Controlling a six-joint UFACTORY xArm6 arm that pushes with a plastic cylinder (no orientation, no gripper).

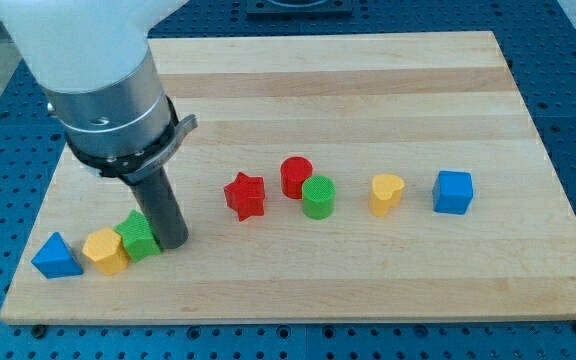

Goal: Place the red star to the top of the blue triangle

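my tip [172, 243]: no jaws, a bare dark rod holding nothing, touching the green block [140, 237].
red star-shaped block [245, 195]: lying to the view's right of my tip, slightly higher.
blue triangular block [56, 257]: sitting far left, beyond the yellow block [106, 251].

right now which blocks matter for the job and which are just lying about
For the job:
red star
blue triangle
my tip, beside the green block at the view's lower left

Lying about:
green block
yellow block
red cylinder
green cylinder
yellow heart
blue cube
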